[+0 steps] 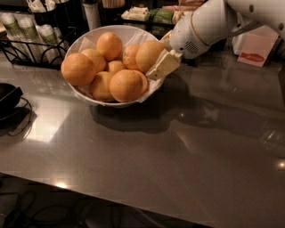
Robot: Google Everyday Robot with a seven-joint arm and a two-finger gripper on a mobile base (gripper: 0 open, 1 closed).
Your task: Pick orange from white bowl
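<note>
There it was, the robot's smooth white arm, sloping down from the upper right corner towards the left. The fat, rounded white wrist housing showed a small dotted grille on its underside and was tilted downward. At its tip, the cream-coloured two-finger gripper pointed down and to the left, set right at the right-hand rim of the wide, round, paper-lined white bowl.
</note>
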